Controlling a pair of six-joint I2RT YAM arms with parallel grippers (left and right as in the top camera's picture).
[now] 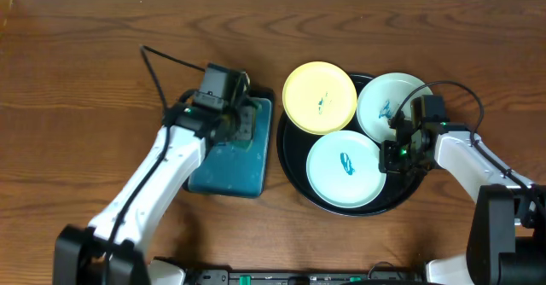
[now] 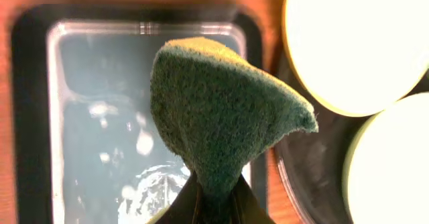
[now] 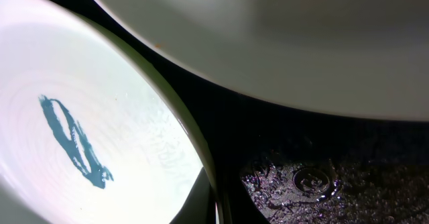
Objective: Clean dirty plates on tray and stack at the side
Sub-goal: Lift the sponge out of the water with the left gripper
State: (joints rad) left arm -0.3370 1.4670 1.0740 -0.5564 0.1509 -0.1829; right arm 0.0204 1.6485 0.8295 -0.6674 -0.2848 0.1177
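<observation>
**Item 1, table** (image 1: 85, 63): brown wood. Both arms reach in from the near edge.

**Item 2, tray** (image 1: 293, 161): round, black, raised rim, right of centre. Floor is wet, w/ droplets showing in the right wrist view (image 3: 315, 184).

**Item 3, plates, 3 pcs:** all on the tray, packed close. None stacked at the side yet.
- a) yellow plate (image 1: 319, 97): back-left, edge lapping over the tray rim. Small blue-green mark at centre.
- b) far mint plate (image 1: 382, 97): back-right, mark near centre. Right arm covers part of its near edge.
- c) near mint plate (image 1: 343, 167): front. Its smear (image 3: 70, 143) is a long blue-green streak, plain in the right wrist view.

**Item 4, teal tray** (image 1: 223, 170): rect., just left of the tray, thin strip of wood btwn them. Shallow water inside w/ white glints or bubbles.

**Item 5, sponge** (image 2: 221, 117): green scourer face, yellow edge on top, folded to a cone shape. Held above the teal tray, beside the plates but not touching them.

**Item 6, left gripper** (image 2: 213, 200): pinching the sponge by its narrow lower end, over the right half of the teal tray.

**Item 7, right gripper** (image 1: 399, 147): low over the tray's right side, btwn the two mint plates. Fingers pressed together. Can't tell if anything is nipped.
</observation>
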